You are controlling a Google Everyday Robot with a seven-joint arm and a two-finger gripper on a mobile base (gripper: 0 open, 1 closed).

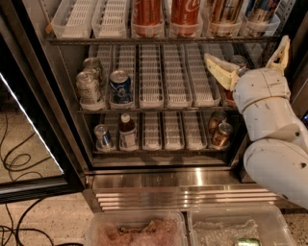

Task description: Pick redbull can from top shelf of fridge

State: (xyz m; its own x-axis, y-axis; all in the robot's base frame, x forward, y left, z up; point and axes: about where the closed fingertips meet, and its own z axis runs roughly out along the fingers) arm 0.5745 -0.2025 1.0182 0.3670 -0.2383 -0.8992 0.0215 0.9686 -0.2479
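Our gripper (246, 50), wide open and empty beneath the top shelf (96, 41), may clip it or topple the redbull can (260, 8).

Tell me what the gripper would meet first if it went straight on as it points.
Probably the silver-lidded can showing between the fingers of the open gripper, at the right end of the middle rack; depth is unclear.

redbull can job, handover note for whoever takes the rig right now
Claw: open, empty, right side of the fridge, just below the top shelf.
Redbull can: upright in the top shelf's rightmost visible lane, untouched, its top out of frame.
Done: door open, arm at the fridge.
Left: raise claw, grip can, lift it out.
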